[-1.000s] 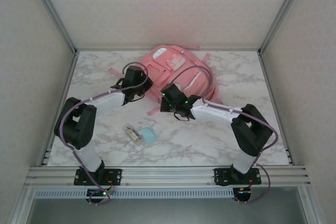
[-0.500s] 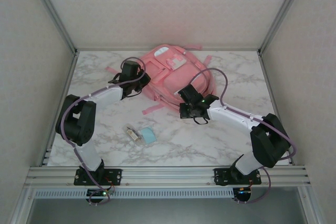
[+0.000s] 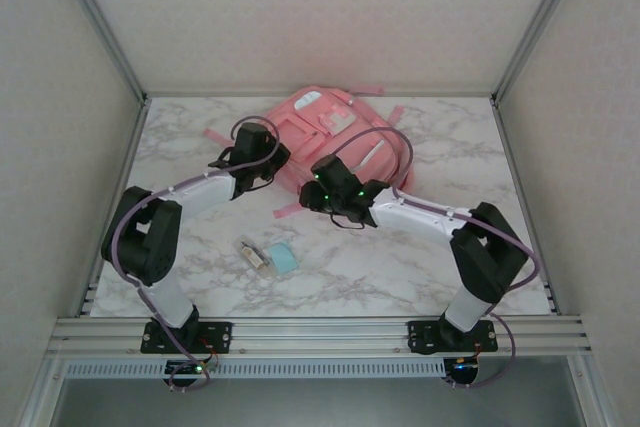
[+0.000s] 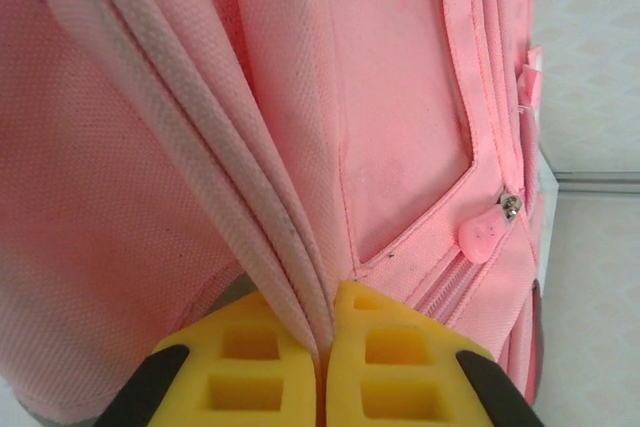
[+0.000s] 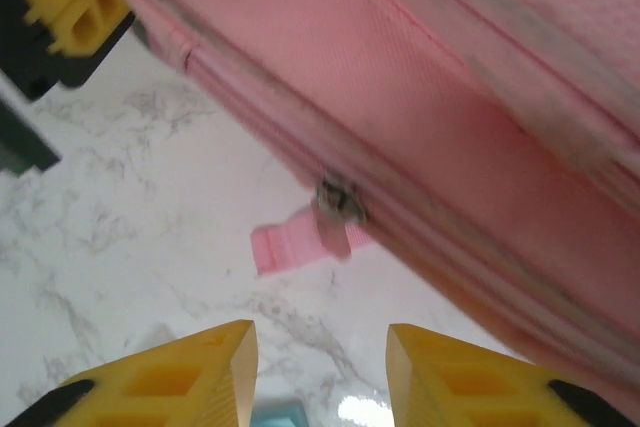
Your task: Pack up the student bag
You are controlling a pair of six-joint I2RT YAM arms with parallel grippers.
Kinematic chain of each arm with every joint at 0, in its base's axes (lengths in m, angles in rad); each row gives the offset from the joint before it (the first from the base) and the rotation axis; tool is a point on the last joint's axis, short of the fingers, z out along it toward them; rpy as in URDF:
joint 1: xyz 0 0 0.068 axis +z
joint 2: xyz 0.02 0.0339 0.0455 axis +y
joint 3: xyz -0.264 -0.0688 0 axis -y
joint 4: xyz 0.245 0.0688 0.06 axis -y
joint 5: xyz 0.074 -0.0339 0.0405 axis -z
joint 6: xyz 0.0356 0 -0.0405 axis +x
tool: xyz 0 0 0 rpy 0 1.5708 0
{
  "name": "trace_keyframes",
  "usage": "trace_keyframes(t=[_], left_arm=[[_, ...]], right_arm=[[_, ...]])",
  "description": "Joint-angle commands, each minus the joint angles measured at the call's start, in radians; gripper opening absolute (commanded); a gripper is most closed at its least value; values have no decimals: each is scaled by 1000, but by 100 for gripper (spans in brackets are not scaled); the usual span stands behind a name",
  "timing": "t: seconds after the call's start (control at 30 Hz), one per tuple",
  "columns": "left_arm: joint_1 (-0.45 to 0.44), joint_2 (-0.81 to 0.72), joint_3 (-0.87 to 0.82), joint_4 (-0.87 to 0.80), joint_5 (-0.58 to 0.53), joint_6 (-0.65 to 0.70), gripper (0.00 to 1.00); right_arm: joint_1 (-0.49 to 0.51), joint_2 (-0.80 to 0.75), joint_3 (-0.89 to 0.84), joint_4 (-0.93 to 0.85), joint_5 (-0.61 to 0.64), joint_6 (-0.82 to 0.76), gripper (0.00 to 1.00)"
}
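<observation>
The student bag [image 3: 335,137] lies flat toward twelve o'clock on the marble table [image 3: 450,147]; the left gripper [image 4: 322,347] is clamped on a piped fold of fabric at the bag's nine o'clock side; the right gripper [image 5: 320,372] hangs with jaws apart just short of a zip pull [image 5: 337,209]; a blue item [image 3: 284,259] and a clear item [image 3: 254,253] lie unpacked toward six o'clock; I judge the opening is under way and nothing is packed yet.

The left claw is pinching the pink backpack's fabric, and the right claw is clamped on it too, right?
Not quite. The left gripper does pinch the backpack, but the right wrist view shows the right gripper open, gripping nothing.
</observation>
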Motion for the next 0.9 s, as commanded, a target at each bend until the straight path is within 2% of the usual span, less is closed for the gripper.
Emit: trace_keyframes(t=[0.0, 0.23, 0.4, 0.53, 0.87], left_arm=[[-41, -69, -15, 76, 63, -31, 0], [-52, -108, -36, 80, 64, -42, 0], [-66, -127, -56, 91, 70, -68, 0], [-74, -147, -79, 102, 74, -91, 0], [-47, -149, -62, 56, 37, -38, 0]], right_arm=[[2, 54, 40, 68, 71, 80, 43], [-5, 154, 87, 79, 199, 124, 44], [-11, 224, 155, 100, 257, 106, 40], [-13, 246, 170, 96, 362, 110, 38], [-42, 205, 108, 152, 296, 75, 12]])
